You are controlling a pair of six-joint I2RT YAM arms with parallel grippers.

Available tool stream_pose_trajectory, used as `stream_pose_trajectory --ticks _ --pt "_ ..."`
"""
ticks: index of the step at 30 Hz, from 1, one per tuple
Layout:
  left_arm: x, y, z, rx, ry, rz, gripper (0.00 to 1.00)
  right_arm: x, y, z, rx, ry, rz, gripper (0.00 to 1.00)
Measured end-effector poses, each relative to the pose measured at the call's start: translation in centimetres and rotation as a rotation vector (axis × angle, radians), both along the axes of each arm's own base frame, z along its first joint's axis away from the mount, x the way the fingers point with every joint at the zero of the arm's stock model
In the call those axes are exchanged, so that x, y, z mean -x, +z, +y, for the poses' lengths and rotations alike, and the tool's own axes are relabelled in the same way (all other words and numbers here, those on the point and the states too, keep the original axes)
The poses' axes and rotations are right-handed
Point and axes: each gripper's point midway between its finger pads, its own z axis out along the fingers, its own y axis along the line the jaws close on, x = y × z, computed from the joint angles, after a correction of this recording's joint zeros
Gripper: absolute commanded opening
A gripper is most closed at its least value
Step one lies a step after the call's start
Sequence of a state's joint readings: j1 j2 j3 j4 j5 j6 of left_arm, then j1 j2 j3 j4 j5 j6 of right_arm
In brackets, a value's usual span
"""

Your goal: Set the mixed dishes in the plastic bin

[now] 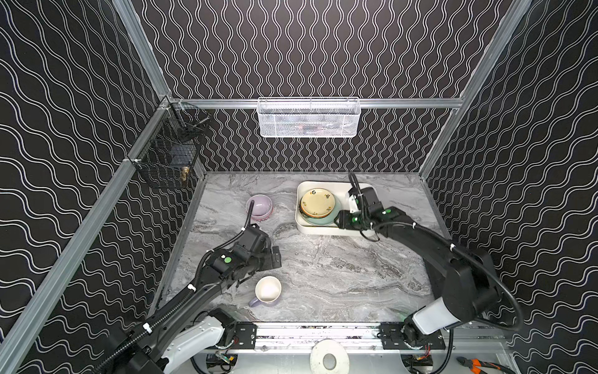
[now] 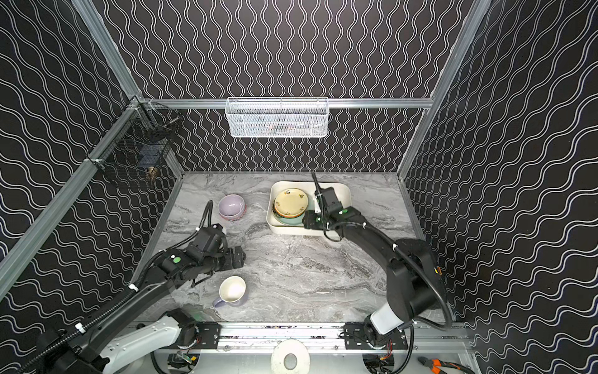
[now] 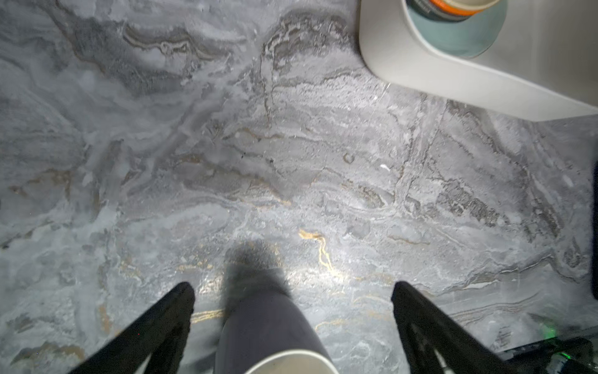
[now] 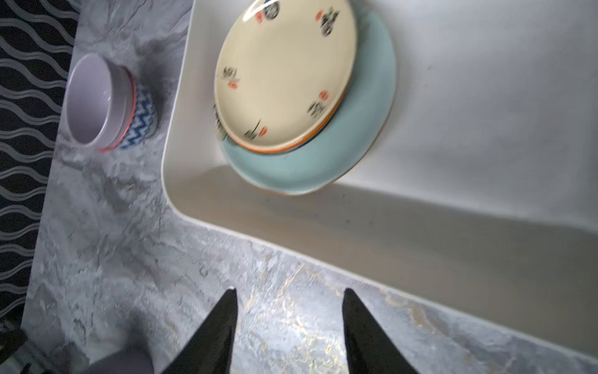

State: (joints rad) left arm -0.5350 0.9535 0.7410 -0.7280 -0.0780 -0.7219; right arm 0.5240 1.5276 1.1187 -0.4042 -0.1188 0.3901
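**Q:** What worried you there?

**Op:** Nearest me, the mug (image 1: 268, 289) stood upright on the worktop (image 1: 339, 275), outside the bin (image 1: 302, 225). My left gripper (image 3: 293, 286) hung spread wide and empty just past it. In the wrist view the mug sat back between the fingers, behind the tips. Closing from there looked risky to me: the tips could have shut on air or knocked the mug over.

**Q:** And farther out?

**Op:** My right gripper (image 4: 288, 291) was parted, with nothing between the jaws, above the bin's near side. I judged that a low swing could clip the rim and shove the bin. Inside it, the yellow plate (image 1: 317, 202) lay off-centre on a stack over the teal plate (image 1: 325, 221). Anything dropped on that stack could have slid. Beyond, the bowls (image 1: 259, 209) sat nested on the worktop, left of the bin and apart from it. Lifting both by one rim might have left the lower one behind.

**Q:** How were the arms set?

**Op:** The left arm reached forward low from its base, with the gripper turned toward the middle. The right arm stretched in from the right, its wrist over the bin and its gripper pointing at the plates.
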Motion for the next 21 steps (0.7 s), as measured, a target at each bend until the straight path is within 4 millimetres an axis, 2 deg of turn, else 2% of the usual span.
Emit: stream_pose_trajectory --ticks 2,8,14,17,21 --pt "1.1 -0.8 -0.2 -0.021 0.003 0.023 0.95 1.8 -0.3 0.5 -0.009 0.033 0.01 0.54" --pt "3.6 -3.4 -0.3 -0.064 0.032 0.09 0.88 5.2 -0.8 -1.1 -0.013 0.037 0.005 0.54" --pt "4.4 -4.1 -0.7 -0.069 0.063 0.094 0.74 6.8 -0.4 -2.0 -0.035 0.037 -0.022 0.54" --pt "4.5 -4.4 -1.0 -0.082 0.071 0.089 0.73 7.4 -0.7 -2.3 -0.038 0.04 -0.022 0.54" --pt "5.1 -4.5 -1.5 -0.11 0.062 0.11 0.77 7.8 -0.9 -2.5 -0.041 0.043 -0.023 0.54"
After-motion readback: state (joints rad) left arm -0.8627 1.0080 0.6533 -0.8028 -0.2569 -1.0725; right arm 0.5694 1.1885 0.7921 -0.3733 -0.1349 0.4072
